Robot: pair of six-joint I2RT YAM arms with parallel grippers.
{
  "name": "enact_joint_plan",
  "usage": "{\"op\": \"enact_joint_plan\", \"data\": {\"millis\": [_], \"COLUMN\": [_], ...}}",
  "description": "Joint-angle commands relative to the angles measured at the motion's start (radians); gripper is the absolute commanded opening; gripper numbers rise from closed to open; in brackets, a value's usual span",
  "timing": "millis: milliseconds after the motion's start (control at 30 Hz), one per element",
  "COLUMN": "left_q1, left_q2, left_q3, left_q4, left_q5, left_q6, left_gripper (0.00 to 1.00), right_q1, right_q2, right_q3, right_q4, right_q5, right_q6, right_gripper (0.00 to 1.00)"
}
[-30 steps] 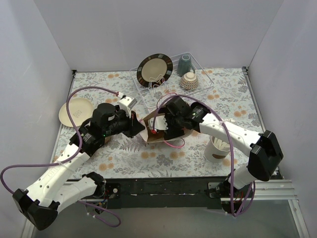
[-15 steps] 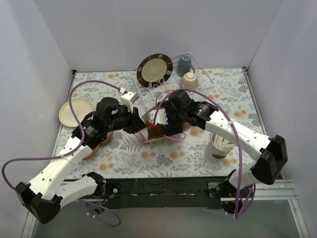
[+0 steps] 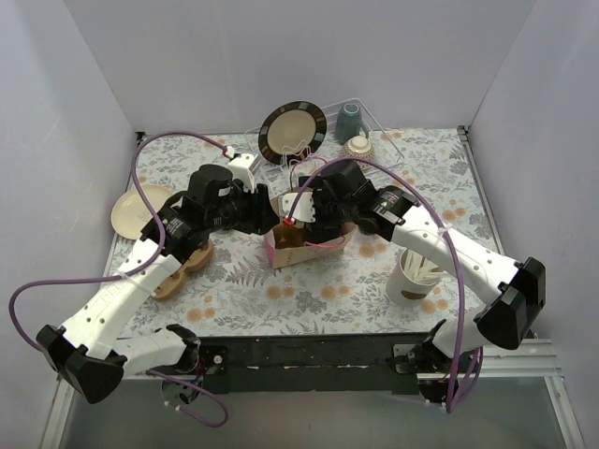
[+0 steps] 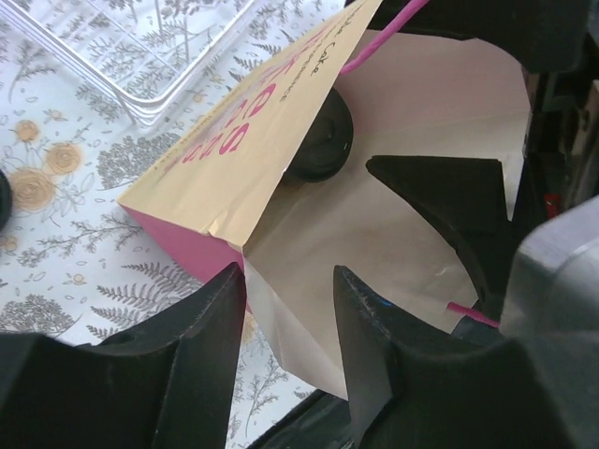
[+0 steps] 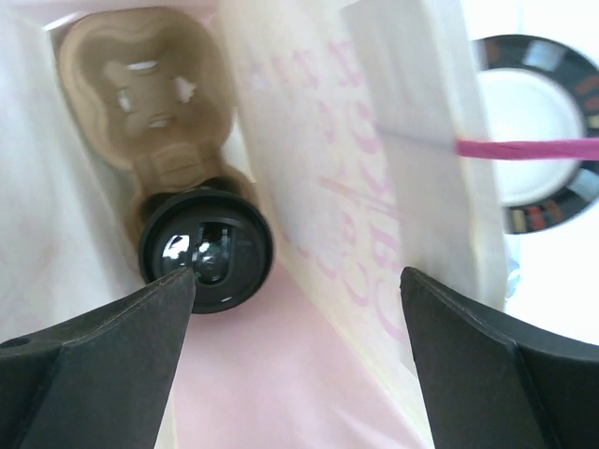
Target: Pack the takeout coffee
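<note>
Both arms shifted up-table w/ paper bag (image 3: 298, 251). L claw (image 4: 290, 281) now parted at bag edge; R claw (image 5: 298, 279) wide open. One lidded coffee cup (image 5: 206, 248) sits in carrier (image 5: 154, 84) inside bag; other cups not visible in there.

Looking like a lab mock-up of a kitchen: being boxed in by plain white walls (image 3: 84, 94), showing a dish rack (image 3: 386, 150) at the far edge of the floral worktop (image 3: 243, 292).

Both arms wear white shells with bulky black joints, the left arm (image 3: 122, 295) just like the right arm (image 3: 449, 254). A thin purple cable (image 3: 182, 135) loops loosely along each. The left claw (image 4: 290, 318) and right claw (image 5: 298, 281) have matte black, wedge-shaped fingers.
</note>
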Motion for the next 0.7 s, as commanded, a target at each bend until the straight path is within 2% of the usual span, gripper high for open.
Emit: {"op": "enact_joint_plan", "data": {"millis": [0, 667], "left_q1": [0.0, 0.0], "left_q2": [0.013, 0.073], "left_q3": [0.074, 0.195], "left_q4": [-0.006, 0.011], "left_q5": [-0.068, -0.143], "left_q6": [0.014, 0.062], "left_gripper": [0.44, 0.54], "right_q1": [-0.006, -0.065], "right_q2": [-0.014, 0.056], "right_q3": [0.068, 0.138], "right_q4": [0.074, 0.232], "right_q5": [0.043, 0.033], "right_q6": [0.018, 0.038], "right_gripper": [0.99, 0.98]}}
